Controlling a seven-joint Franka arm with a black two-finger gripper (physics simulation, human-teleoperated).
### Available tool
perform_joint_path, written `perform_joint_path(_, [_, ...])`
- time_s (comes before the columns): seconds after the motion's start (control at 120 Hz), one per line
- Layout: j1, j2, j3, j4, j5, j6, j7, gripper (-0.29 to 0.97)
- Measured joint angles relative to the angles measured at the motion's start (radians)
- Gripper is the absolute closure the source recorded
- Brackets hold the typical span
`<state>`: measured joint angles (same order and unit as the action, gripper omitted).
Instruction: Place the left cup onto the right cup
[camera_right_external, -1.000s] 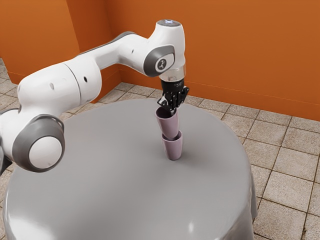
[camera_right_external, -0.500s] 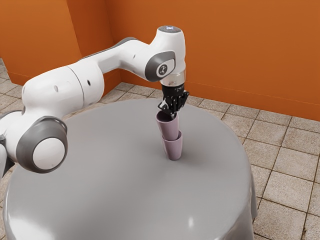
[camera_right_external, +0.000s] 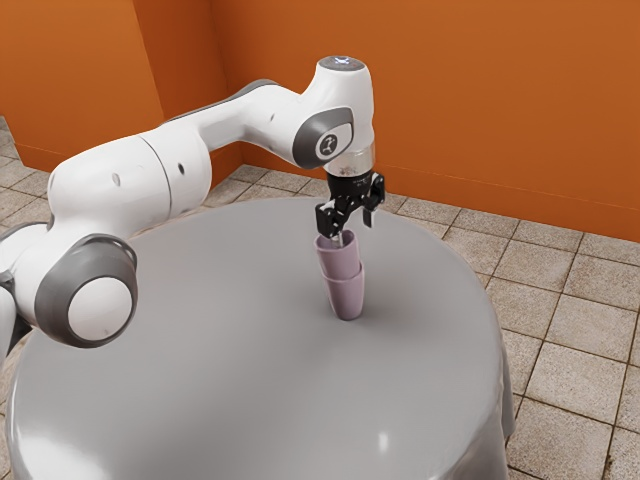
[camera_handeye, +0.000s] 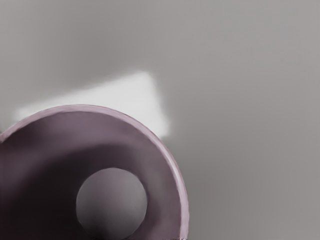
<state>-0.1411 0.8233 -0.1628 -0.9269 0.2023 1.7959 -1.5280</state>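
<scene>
Pincer (camera_right_external: 345, 226) spread above nested cups (camera_right_external: 341, 268)

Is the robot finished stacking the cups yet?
Nearly! Done: the top cup sits nested upright in the bottom cup on the grey table. In hand: nothing, because the claw is open right at the top cup's rim and is not squeezing it. Left: probably just lifting the arm clear without bumping the stack.

mauve cups (camera_right_external: 343, 278), grey table (camera_right_external: 200, 380), orange wall (camera_right_external: 500, 90)
</scene>
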Motion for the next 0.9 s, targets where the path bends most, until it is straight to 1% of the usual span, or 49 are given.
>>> perform_joint_path(0.225, [0.000,-0.001,0.000,-0.001,0.000,0.006,-0.003,0.04])
perform_joint_path(0.475, [0.000,-0.003,0.000,0.000,0.000,0.008,-0.006,0.01])
perform_joint_path(0.575, [-0.001,-0.024,0.000,-0.002,0.001,0.006,-0.006,0.01])
perform_joint_path(0.725, [-0.003,-0.103,0.005,-0.023,0.000,-0.006,-0.004,0.00])
perform_joint_path(0.842, [-0.001,-0.237,0.009,-0.151,-0.006,-0.015,0.004,0.00])
perform_joint_path(0.9, [-0.001,-0.314,0.025,-0.229,-0.017,-0.019,0.015,0.00])
